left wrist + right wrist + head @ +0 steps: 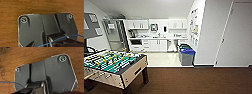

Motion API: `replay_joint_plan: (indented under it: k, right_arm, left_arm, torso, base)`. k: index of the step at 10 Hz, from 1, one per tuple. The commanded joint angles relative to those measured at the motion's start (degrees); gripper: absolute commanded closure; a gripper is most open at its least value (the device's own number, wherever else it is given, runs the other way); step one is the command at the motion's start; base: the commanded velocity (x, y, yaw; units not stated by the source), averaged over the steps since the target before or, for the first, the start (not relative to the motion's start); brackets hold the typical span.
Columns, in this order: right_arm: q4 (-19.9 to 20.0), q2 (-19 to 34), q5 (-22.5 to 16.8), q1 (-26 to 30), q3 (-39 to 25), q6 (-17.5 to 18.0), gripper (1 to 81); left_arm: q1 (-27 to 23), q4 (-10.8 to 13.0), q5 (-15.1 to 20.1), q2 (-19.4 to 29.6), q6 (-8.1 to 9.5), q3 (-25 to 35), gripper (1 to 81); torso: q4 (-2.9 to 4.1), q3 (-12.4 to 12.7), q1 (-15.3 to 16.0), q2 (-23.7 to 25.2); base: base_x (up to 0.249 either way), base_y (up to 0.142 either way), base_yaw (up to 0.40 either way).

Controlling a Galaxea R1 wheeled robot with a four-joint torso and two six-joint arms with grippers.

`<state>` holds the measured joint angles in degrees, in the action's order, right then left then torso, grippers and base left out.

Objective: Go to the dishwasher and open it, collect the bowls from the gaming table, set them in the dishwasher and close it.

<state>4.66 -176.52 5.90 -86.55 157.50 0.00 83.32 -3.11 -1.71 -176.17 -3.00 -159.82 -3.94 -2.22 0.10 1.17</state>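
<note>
We're on the brown wood floor [196,80] facing the kitchenette, foosball table [114,66] close by on our near left. The dishwasher [170,45] sits under the far counter [159,38], past the blue-lidded bin [187,57]. Honestly can't tell how open either gripper is; both wrist views just show floor under the mounts.
</note>
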Motion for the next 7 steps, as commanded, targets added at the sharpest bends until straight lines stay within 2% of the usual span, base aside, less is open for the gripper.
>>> replay_joint_plan:
  k: [1, 4, 7]
  right_arm:
    - [0.3, -0.3, -3.1, 2.8, -0.4, -0.3, 1.0]
    - [0.3, -0.3, -3.1, 2.8, -0.4, -0.3, 1.0]
    - [0.6, -0.8, -3.2, 2.8, -0.7, -0.3, 1.0]
  left_arm:
    - [-2.9, 0.8, 2.9, 0.0, -0.34, 0.1, 1.0]
    - [-2.9, 0.8, 2.9, 0.1, -0.34, 0.1, 1.0]
    - [-2.8, 0.8, 2.8, 0.0, -0.34, 0.1, 1.0]
  torso:
    - [0.0, 0.0, 0.0, 0.0]
    - [0.0, 0.0, -0.1, 0.0]
    - [0.0, 0.0, -0.1, 0.0]
  base:
    - [0.062, 0.0, 0.0]
    - [0.099, 0.0, 0.0]
    - [0.152, 0.0, 0.0]
